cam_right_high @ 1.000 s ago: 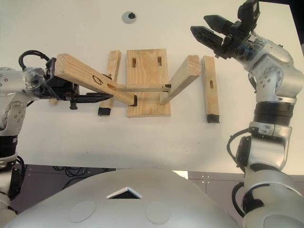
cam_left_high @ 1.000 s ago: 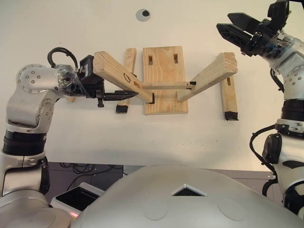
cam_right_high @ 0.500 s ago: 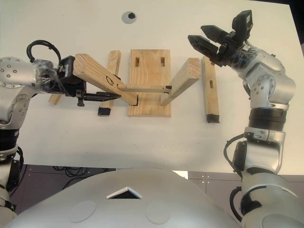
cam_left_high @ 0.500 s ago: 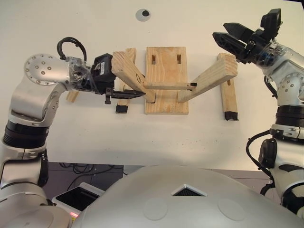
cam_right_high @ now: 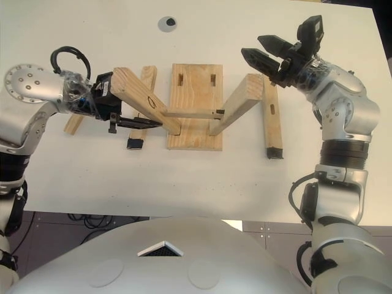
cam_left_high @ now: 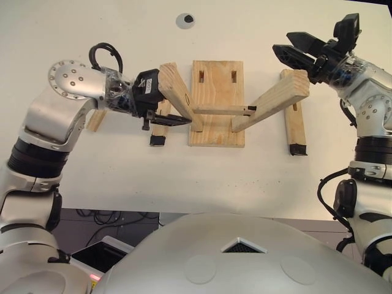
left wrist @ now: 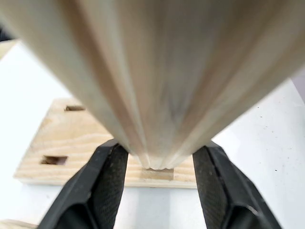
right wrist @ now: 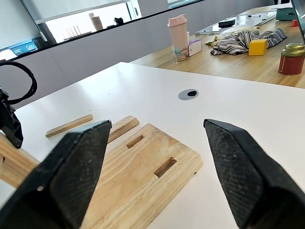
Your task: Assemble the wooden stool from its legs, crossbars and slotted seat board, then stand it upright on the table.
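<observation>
My left gripper (cam_left_high: pixel 176 114) is shut on the upper half of a wooden leg (cam_left_high: pixel 179 98), which slants down onto the slotted seat board (cam_left_high: pixel 214 79). A thin crossbar (cam_left_high: pixel 222 111) joins this leg to a second slanted leg (cam_left_high: pixel 269 103) on the right. My right gripper (cam_left_high: pixel 283 43) hangs open just above that leg's raised end, touching nothing. Two more legs lie flat: one (cam_left_high: pixel 158 130) left of the board, partly behind the held leg, one (cam_left_high: pixel 295 128) right of it. In the left wrist view the fingers (left wrist: pixel 102 186) clamp the leg (left wrist: pixel 157 71).
A loose thin crossbar (cam_left_high: pixel 95 120) lies at the left, partly behind my left arm. A round grommet hole (cam_left_high: pixel 185 19) sits at the back of the white table (cam_left_high: pixel 202 177). The table's front edge runs close below the parts.
My left arm has swung inward with the leg, tilting it steeper and closer to the board. The right gripper has dropped and moved left to just above the right leg's top.
</observation>
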